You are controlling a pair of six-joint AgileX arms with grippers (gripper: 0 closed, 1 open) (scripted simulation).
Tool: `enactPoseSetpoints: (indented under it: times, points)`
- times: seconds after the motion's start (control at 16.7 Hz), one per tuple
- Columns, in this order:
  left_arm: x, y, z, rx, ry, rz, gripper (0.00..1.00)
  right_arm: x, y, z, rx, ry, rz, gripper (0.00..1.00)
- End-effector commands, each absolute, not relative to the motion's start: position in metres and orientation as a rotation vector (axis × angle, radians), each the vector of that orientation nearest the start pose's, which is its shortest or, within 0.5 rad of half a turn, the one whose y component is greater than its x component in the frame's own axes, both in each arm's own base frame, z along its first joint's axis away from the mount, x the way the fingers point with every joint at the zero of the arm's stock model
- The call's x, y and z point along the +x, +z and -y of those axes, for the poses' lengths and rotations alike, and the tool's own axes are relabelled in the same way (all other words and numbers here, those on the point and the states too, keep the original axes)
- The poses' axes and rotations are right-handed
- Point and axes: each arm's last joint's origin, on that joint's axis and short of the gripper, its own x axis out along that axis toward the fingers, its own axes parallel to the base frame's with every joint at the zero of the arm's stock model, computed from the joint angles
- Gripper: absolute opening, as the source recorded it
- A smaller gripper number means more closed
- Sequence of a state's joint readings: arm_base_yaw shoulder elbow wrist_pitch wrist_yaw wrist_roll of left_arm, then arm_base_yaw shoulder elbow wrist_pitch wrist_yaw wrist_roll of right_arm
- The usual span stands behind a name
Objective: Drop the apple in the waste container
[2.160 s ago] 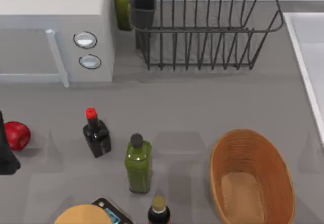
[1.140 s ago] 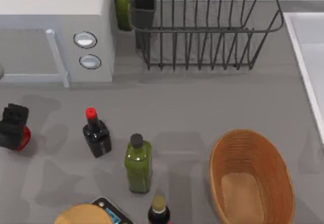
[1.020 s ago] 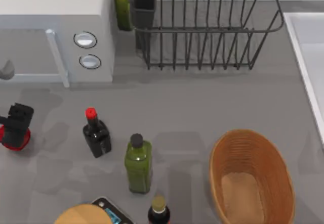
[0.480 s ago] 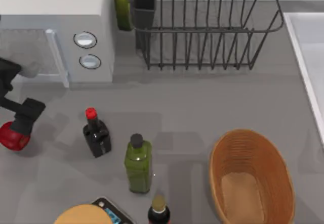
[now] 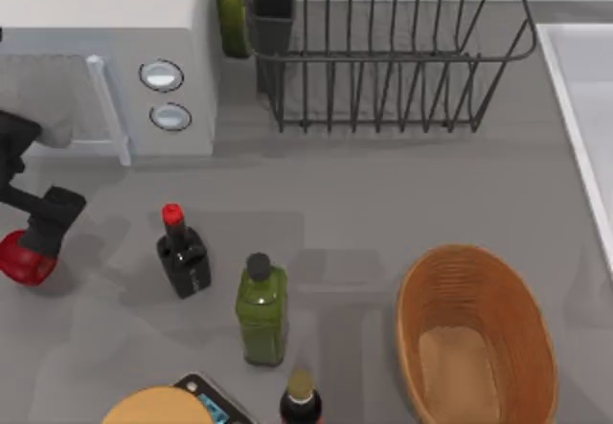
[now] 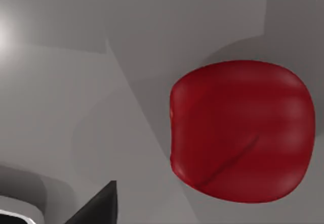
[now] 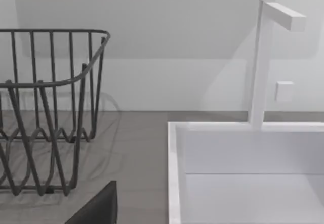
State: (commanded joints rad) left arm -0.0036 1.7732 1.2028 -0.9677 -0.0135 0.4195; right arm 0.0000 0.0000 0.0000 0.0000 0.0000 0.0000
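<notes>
— Where is the fruit sitting?

— The small glossy red apple [image 5: 23,257] is lying on the grey table [image 5: 383,194] at the far left edge of the top view, well apart from the large oval tan-orange wicker basket [image 5: 476,338], which is standing at the lower right. In the left wrist view the apple [image 6: 242,131] is resting on the tabletop in the open, with only a dark corner of a fingertip [image 6: 98,206] showing near it.

— And the arm, what is it doing?

— The left gripper [image 5: 46,225] is hanging right over the apple's upper right side, its black body reaching in from the left edge. Whether its fingers are spread or pinching the fruit, I cannot tell from here.

— What is standing between them?

— A dark bottle with a red cap [image 5: 181,252], then a green square bottle with a black cap [image 5: 261,311], and a third dark bottle with a tan top [image 5: 300,400] at the bottom edge. A white microwave [image 5: 105,51] is sitting at the back left, with a black wire dish rack [image 5: 383,51] beside it.

— The other arm?

— The right wrist view is looking at the dish rack [image 7: 45,113] and a white sink [image 7: 243,173].
</notes>
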Motion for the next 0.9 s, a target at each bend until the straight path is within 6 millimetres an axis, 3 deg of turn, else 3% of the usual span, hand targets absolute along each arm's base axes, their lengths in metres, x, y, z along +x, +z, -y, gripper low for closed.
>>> enactPoseSetpoints:
  times: [0.3,0.6,0.9]
  points:
    - [0.308,0.152,-0.002,0.344,-0.314,-1.519,1.00,0.106,0.160,0.001,0.000,0.000,0.000,1.00]
    - [0.316,0.117,-0.002,0.343,-0.315,-1.526,1.00,0.106,0.160,0.001,0.000,0.000,0.000,1.00]
    - [0.326,0.109,-0.002,0.345,-0.313,-1.518,1.00,0.106,0.160,0.001,0.000,0.000,0.000,1.00]
